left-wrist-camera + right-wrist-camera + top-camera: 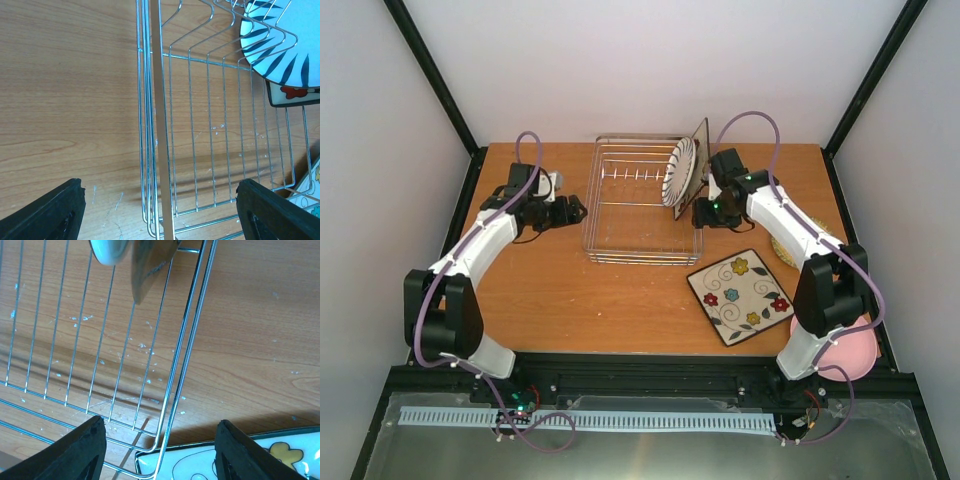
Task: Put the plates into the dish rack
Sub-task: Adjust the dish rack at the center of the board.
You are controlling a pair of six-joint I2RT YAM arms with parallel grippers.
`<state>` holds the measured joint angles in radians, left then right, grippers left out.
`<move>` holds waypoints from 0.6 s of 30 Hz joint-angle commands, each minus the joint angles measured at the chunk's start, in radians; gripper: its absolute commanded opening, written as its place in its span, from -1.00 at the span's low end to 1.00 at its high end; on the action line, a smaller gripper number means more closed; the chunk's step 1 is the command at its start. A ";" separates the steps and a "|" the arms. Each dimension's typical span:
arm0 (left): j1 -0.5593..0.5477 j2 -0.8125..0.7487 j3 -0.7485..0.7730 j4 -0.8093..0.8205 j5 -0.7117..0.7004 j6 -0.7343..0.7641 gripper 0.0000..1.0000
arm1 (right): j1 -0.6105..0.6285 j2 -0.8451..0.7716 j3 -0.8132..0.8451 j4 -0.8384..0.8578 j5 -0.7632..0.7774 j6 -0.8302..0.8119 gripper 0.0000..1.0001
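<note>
Operator: Trouble from here, where does it lie?

Observer: Mostly at the right end of the dish rack [642, 215]. The striped plate [680, 172] stands on edge among the prongs there, with another dark-rimmed plate [701, 148] leaning just behind it. The right gripper [705, 212] hangs just beside them, jaws apart and holding nothing. A careless swing of that arm could well knock both plates over.

Operator: And the left gripper [572, 211]?

Observer: Wide and empty, at the rack's left rim. The wrist view shows the rim wire between its fingers [50, 215], but whether it touches the wire cannot be told. If it closes or pushes there, the light rack may slide and tip the standing plates.

Operator: What is left to load?

Observer: The floral plate [740, 295] lies flat on the table [550, 290] near the rack's front right corner. Lying flat, it offers only a thin edge, so a poor pinch could let it slip. The tan plate [782, 248] and the pink plate [855, 352] sit partly under the right arm, which could scrape them when it reaches.
</note>
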<state>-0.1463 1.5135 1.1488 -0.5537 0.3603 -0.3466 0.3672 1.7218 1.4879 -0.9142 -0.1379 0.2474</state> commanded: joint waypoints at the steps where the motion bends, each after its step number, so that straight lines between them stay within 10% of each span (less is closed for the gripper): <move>1: -0.003 0.024 0.050 0.017 -0.017 0.028 0.67 | 0.004 0.019 -0.044 0.045 0.002 0.014 0.17; 18: -0.003 0.067 0.072 0.028 -0.010 0.033 0.68 | 0.015 0.063 -0.062 0.088 0.035 0.043 -0.62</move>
<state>-0.1463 1.5684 1.1831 -0.5461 0.3511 -0.3397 0.3733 1.7653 1.4319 -0.8658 -0.1303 0.2794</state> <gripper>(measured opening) 0.841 0.220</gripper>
